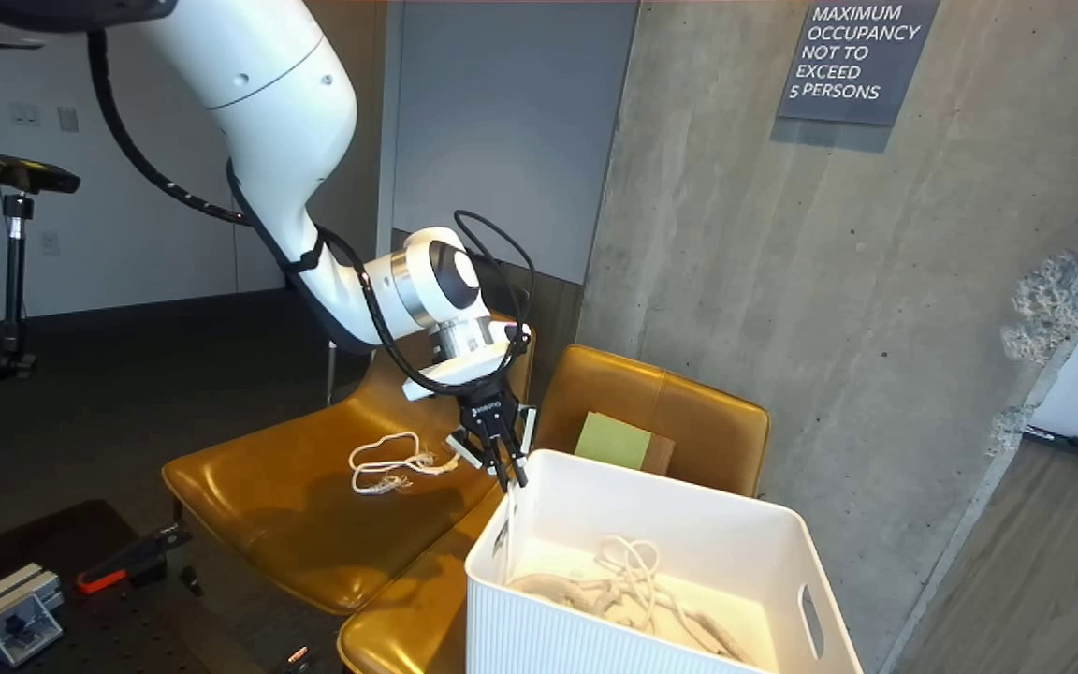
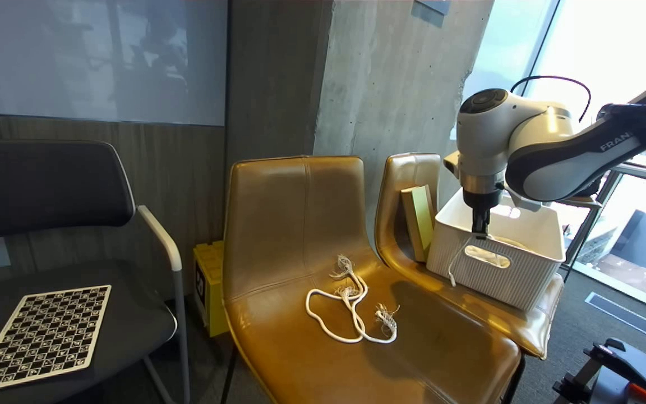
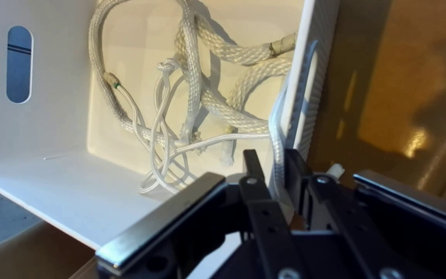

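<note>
Wrist view: pincer (image 3: 273, 159) spread about a white rope (image 3: 278, 151); bin (image 3: 60, 116) cut off above.

Dark grey sign (image 1: 855, 61), high on the far concrete wall (image 1: 735, 234), right of the arm in an exterior view. Pale capitals, five lines: "MAXIMUM / OCCUPANCY / NOT TO / EXCEED / 5 PERSONS" (that 5 is the one number I can make out).

Robot arm (image 2: 581, 160), right side: "FRAN" in pale capitals on its dark flank; a dark strap (image 2: 645, 137) covers what follows, with an "E" showing past it.

Gripper (image 1: 514, 482): small pale lettering on the black body, too small to read with certainty.

Yellow box (image 2: 217, 292), left of centre: black-and-white label (image 2: 200, 286) on its side, seen at a slant, undeciphered.
</note>
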Tool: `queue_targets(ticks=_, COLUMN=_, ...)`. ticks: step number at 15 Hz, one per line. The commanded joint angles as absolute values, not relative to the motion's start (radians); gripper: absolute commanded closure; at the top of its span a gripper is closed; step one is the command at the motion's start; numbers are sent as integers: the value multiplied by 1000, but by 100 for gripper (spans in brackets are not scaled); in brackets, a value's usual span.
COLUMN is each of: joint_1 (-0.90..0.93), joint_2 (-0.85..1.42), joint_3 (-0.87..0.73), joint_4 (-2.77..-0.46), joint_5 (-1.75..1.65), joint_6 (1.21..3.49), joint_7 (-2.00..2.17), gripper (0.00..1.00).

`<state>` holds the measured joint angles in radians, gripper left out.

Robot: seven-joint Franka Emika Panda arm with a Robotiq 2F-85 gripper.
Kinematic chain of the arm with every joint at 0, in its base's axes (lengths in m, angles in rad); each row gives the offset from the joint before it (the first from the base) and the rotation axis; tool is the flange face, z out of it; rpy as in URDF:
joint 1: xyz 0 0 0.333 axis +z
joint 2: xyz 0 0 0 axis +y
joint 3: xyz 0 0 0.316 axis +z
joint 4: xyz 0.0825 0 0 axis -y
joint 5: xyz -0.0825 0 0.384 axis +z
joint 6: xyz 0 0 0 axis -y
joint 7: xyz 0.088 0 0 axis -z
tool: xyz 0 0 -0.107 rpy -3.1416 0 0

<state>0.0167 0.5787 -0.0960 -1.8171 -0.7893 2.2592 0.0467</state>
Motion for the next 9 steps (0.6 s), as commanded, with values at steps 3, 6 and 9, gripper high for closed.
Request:
queue_targets(ticks=3, joint_1=9, joint_2=586, joint_3=-98, joint_4=-1787, joint_5=-778, joint_6=2234, joint_7=15, gripper=89)
queue_targets(ticks=6, joint_1=5, joint_2=586, joint_3=-99, joint_4=-1786, joint_5=-778, joint_6=2235, joint_7=10, gripper=81)
queue_targets(ticks=9, joint_1=0, joint_2=586, joint_3=-101, joint_4=-1789, joint_5=-780, joint_6=2239, joint_7=8, gripper=58)
